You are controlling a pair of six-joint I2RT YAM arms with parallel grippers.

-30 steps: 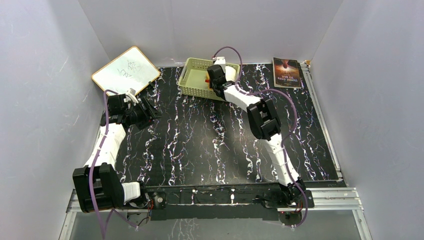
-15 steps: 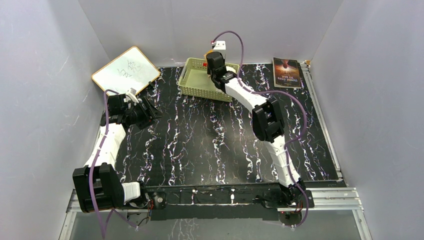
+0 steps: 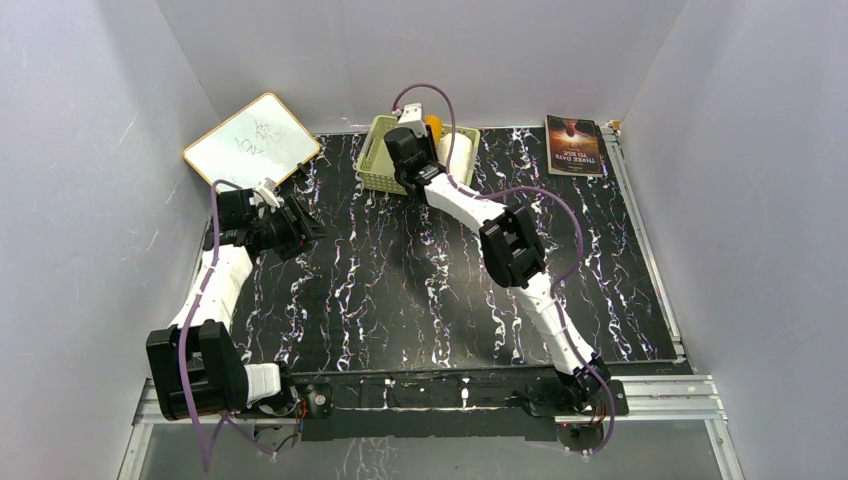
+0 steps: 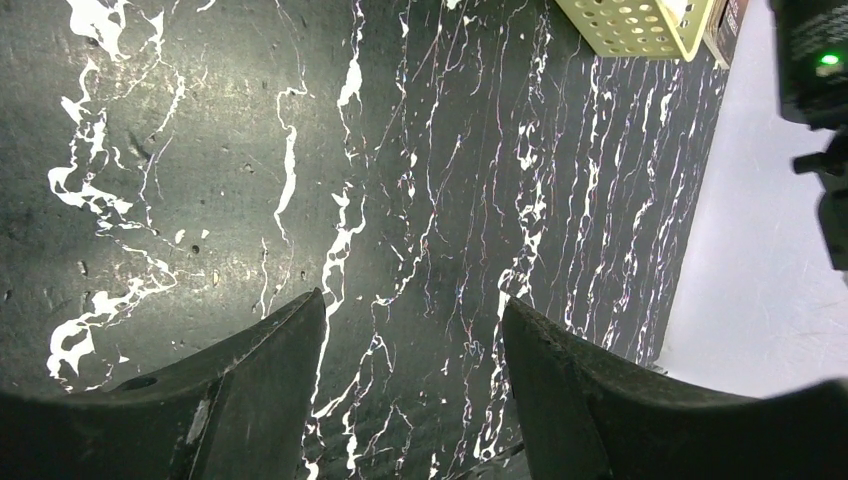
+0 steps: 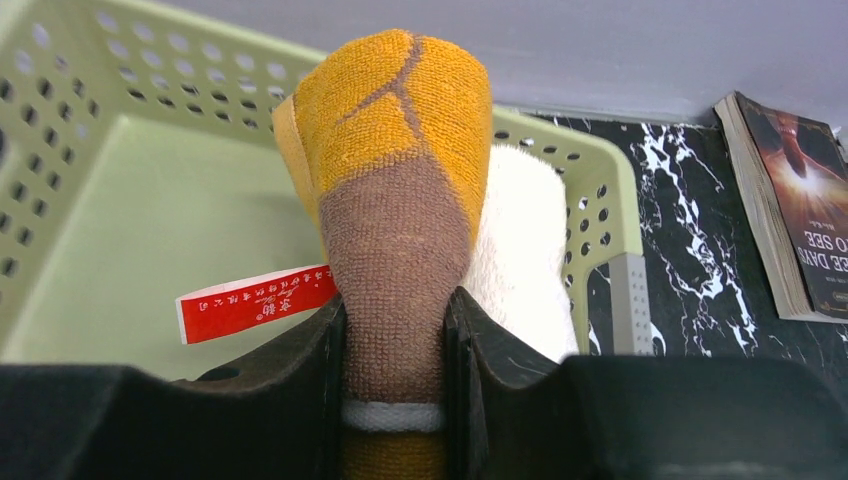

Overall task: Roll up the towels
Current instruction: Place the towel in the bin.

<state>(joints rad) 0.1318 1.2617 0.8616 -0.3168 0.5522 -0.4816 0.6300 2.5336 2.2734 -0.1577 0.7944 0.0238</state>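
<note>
Black marbled surface [image 4: 180, 120] lies beneath left end effector [image 4: 412, 330], released, idle. Right end effector [image 5: 395, 320] clamps brown-orange towel [image 5: 395, 140] over basket [image 5: 110, 70], evidently placing it there, already rolled; white towel [image 5: 520, 230] sits inside.
</note>
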